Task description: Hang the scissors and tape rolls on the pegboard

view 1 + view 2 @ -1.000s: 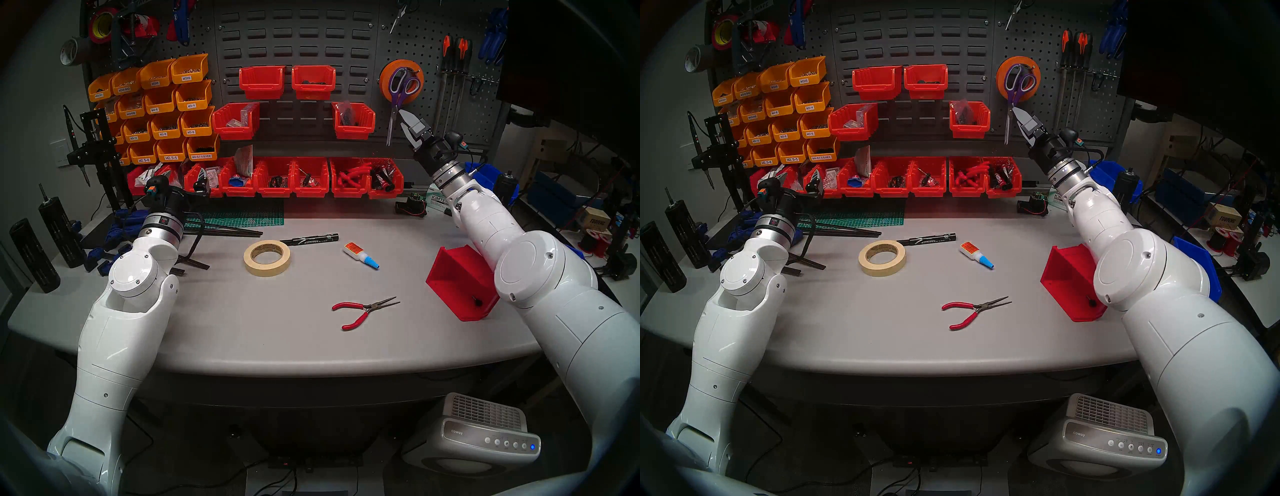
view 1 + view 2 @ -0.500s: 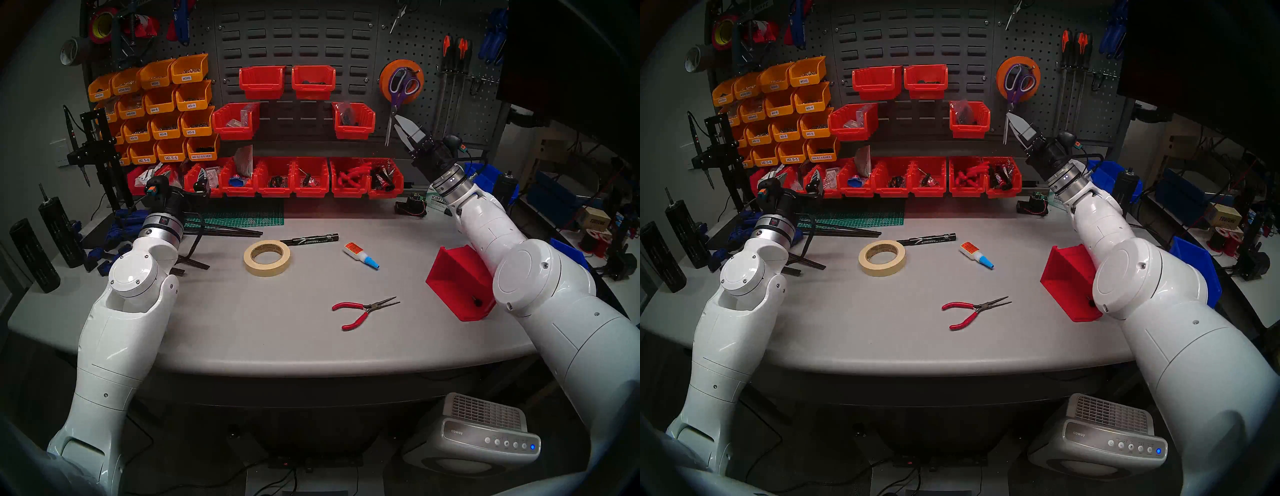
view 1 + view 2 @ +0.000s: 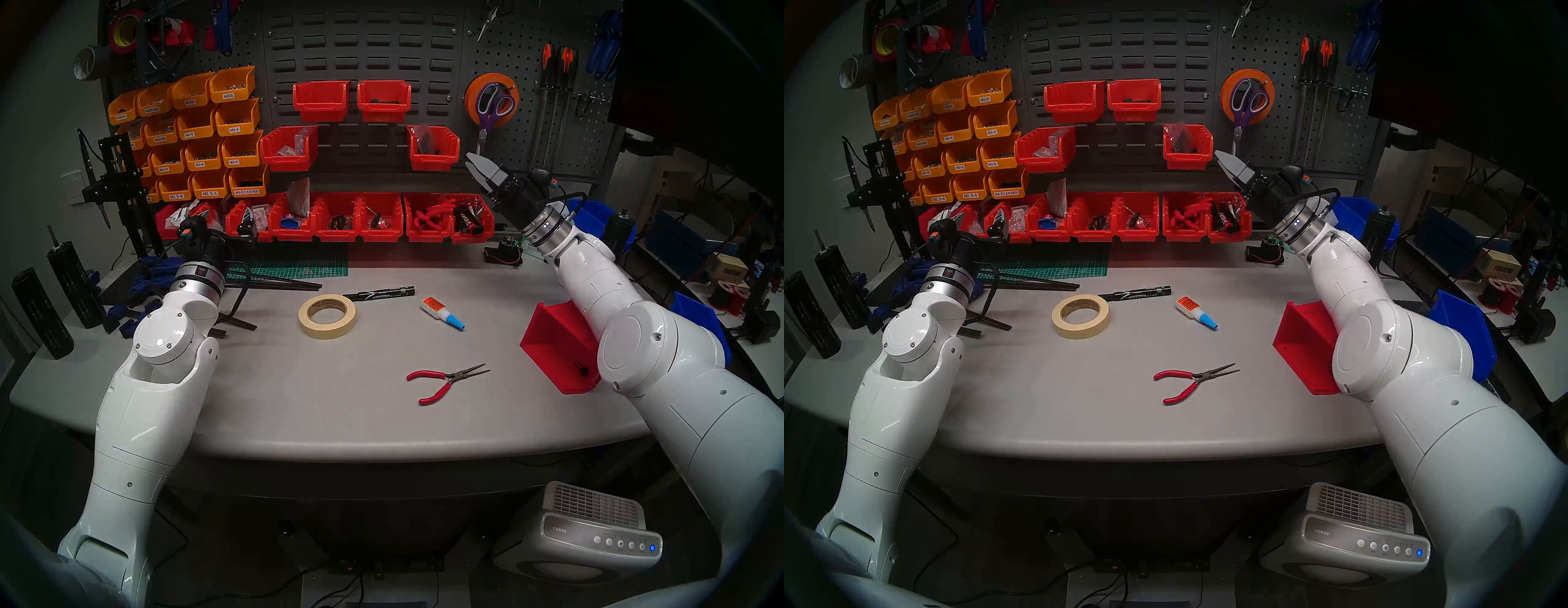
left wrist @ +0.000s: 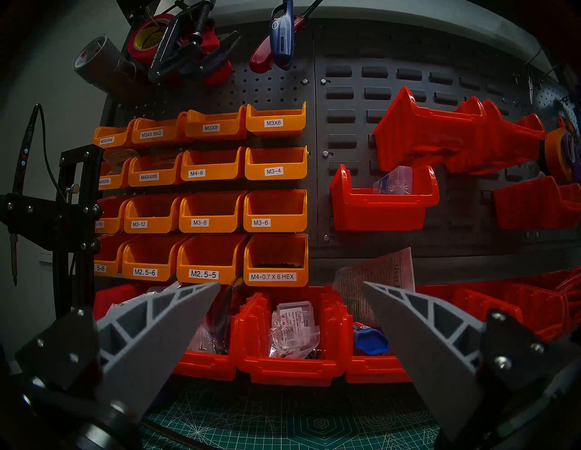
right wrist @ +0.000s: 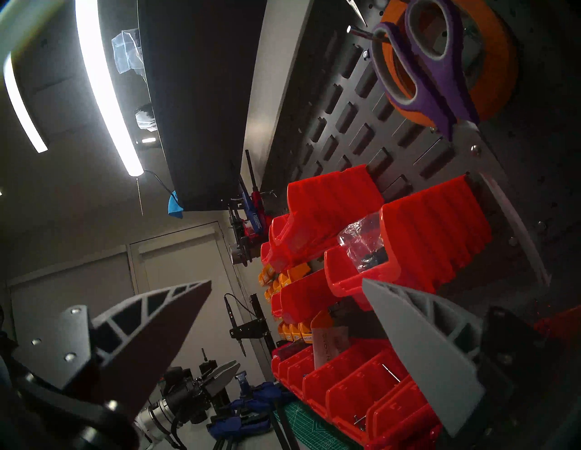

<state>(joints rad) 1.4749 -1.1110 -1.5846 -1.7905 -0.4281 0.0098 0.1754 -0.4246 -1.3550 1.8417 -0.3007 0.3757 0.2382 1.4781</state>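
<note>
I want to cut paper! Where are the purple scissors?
Head view, upper right: the scissors hang on the pegboard, over the orange tape roll.

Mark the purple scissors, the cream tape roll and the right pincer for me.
purple scissors (image 3: 494, 103), head left view, on the crossing of the purple handles.
cream tape roll (image 3: 344, 326), head left view, on its outer wall.
right pincer (image 3: 474, 166), head left view, between its open fingertips.

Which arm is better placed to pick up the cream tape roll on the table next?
Left, probably. The tape roll lies nearer the left gripper, which is open and empty; the right gripper is up by the pegboard.
</note>
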